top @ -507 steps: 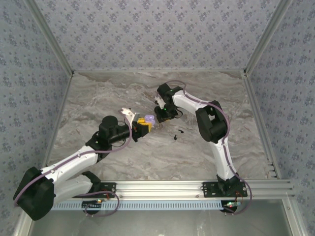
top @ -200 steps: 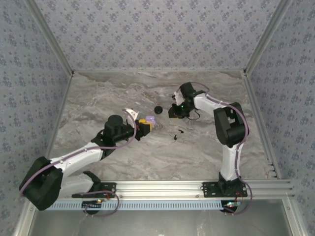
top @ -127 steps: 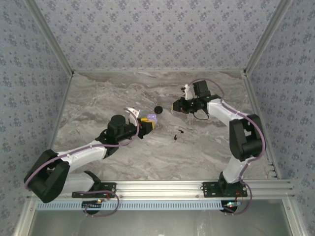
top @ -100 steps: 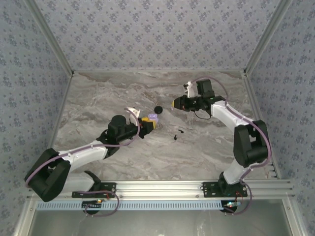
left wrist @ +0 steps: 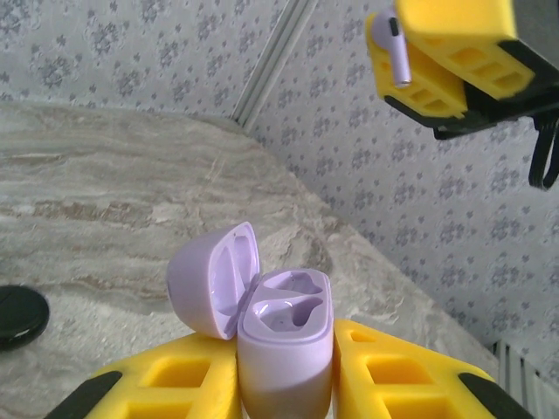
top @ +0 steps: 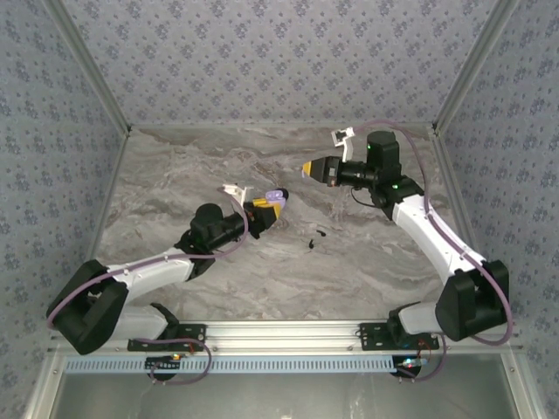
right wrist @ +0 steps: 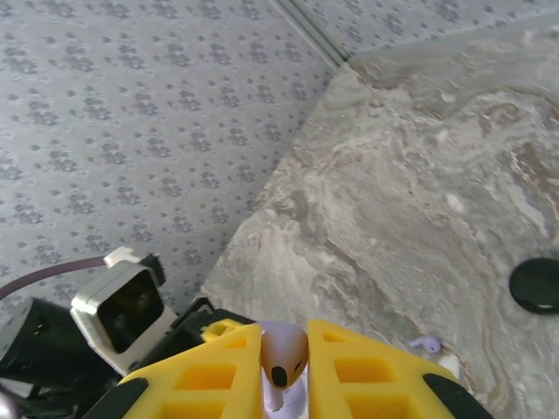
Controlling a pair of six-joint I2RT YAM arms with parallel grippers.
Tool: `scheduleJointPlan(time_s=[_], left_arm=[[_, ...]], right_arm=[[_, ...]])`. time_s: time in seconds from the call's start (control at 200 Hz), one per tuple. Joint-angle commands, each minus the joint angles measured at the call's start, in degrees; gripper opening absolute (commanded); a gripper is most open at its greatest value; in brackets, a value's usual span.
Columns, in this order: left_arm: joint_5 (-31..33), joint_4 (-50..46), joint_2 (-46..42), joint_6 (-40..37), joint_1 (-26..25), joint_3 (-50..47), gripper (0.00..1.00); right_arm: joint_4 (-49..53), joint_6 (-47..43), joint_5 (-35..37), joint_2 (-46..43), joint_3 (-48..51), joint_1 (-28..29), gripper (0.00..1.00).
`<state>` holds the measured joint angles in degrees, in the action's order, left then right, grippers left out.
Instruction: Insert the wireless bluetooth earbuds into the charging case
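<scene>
Earbud [right wrist: 281,358], lavender, is clamped in the right end effector [top: 307,169] above the desk [top: 349,271]; the open charging case [left wrist: 285,349] is clamped by the left end effector [top: 272,209].

The light purple plastic charging case [left wrist: 284,340] is held up off the table between the yellow fingers of the left gripper [top: 269,208]. It stands upright. Its round lid is open and tips back to the left. The two holes inside look empty. The tiny light purple earbud [right wrist: 282,358] is pinched in the right gripper [top: 307,169], up in the air, apart from the case.
</scene>
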<state>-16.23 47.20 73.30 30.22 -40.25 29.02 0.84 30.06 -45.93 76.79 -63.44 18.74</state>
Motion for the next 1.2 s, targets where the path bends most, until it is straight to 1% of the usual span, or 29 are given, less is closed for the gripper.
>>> scheduleJointPlan(time_s=[0.0,0.34,0.66,0.96,1.194], left_arm=[[-0.4,6.7,0.2,2.2,-0.4,2.9,0.27],[-1.5,9.5,-0.3,2.8,-1.8,5.1,0.27],[-1.2,9.6,-1.9,3.0,-1.9,5.5,0.27],[-2.8,10.6,-2.5,3.9,-2.0,5.7,0.27],[-3.5,10.9,-2.7,4.5,-2.0,6.1,0.27]], right_arm=[[-1.7,0.9,-0.5,-2.6,-0.1,1.3,0.18],[-0.9,-0.1,-0.2,-4.8,-2.2,4.6,0.18],[-0.2,-1.7,1.4,-5.6,-3.6,7.3,0.19],[0.3,-3.4,4.0,-5.5,-4.0,8.7,0.19],[1.0,-4.5,4.3,-5.5,-4.3,9.4,0.20]])
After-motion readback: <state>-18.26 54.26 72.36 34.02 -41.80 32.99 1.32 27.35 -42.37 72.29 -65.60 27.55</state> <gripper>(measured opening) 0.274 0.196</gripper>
